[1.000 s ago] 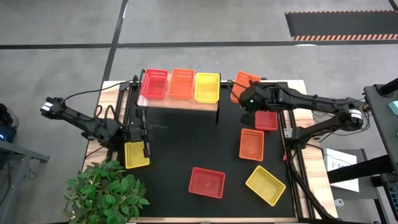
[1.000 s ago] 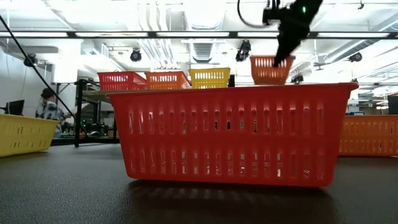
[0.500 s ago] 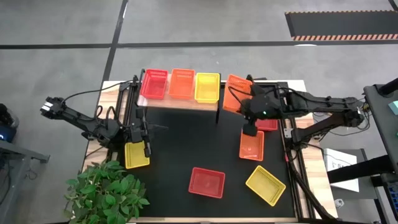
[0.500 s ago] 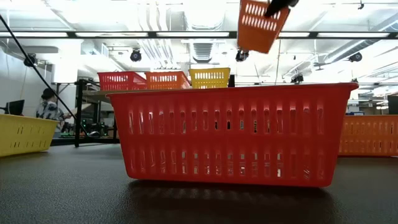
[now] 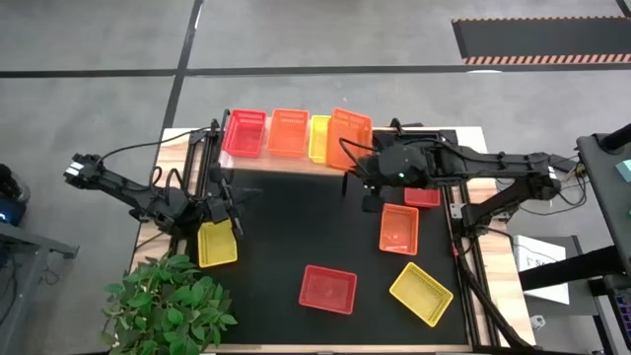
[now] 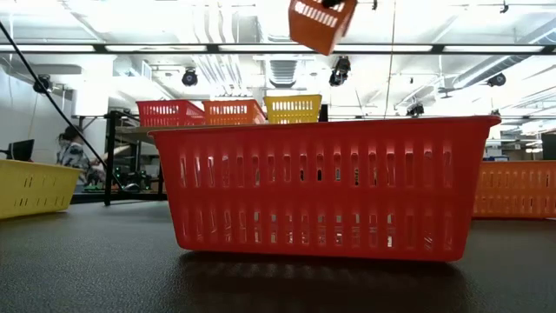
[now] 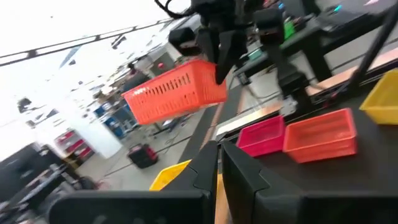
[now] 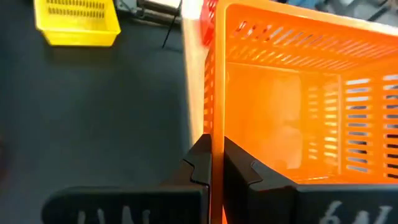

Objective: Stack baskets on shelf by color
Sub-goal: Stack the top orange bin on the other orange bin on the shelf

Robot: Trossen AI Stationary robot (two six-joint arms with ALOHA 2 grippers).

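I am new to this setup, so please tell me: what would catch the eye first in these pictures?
First, the orange basket in the air, tilted, held by the right gripper above the shelf, near the yellow basket there. In the low view, a big red basket fills the front. The left gripper waits by a yellow basket at the mat's left edge.

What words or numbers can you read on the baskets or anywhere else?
None can be read.
The orange basket held by the right gripper has no label.
The white paper beside the table has marks too small to read.
The left gripper is bare too.
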